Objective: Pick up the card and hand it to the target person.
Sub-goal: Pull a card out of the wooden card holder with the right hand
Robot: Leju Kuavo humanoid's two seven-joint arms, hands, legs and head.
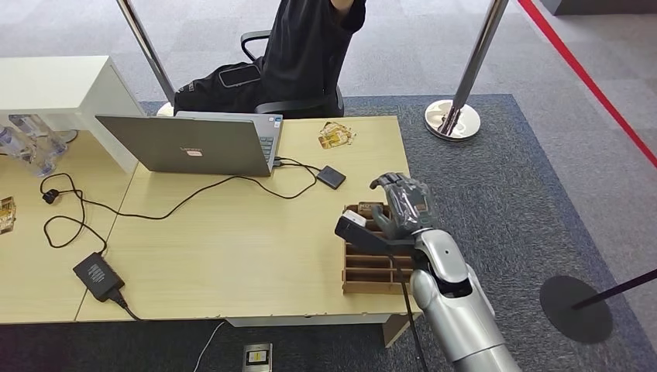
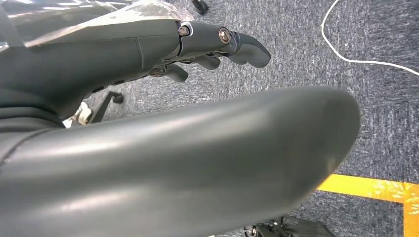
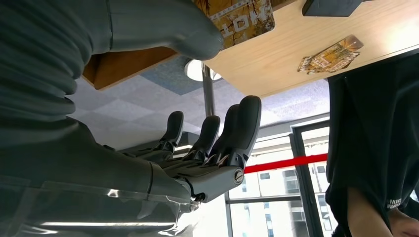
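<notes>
1. Our right hand [image 1: 399,208] hovers over the brown wooden slotted card holder [image 1: 372,267] at the near right corner of the light wooden table [image 1: 232,248], its dark fingers [image 3: 237,123] apart and lightly curled, with nothing between them.

2. A patterned gold-and-brown card [image 3: 237,19] stands in the holder just beside our grey thumb [image 3: 163,24], as the right wrist view shows; whether thumb and card touch, we cannot tell.

3. A second gold-patterned card [image 1: 336,135] lies flat near the table's far edge, well apart from our hand and close to the seated person in dark clothes [image 1: 306,46].

4. Our left hand [image 2: 207,49] hangs over grey carpet, fingers loosely curled and holding nothing.

5. We judge the task to be at the reach-and-grasp step: no card is lifted yet.

6. The next move, as we read it, calls for bringing thumb and fingers onto the upright card's two faces, pinching it and drawing it straight up out of its slot.

7. The hand-over across the table, past the silver laptop [image 1: 194,143] and black cables [image 1: 178,201], would follow.
</notes>
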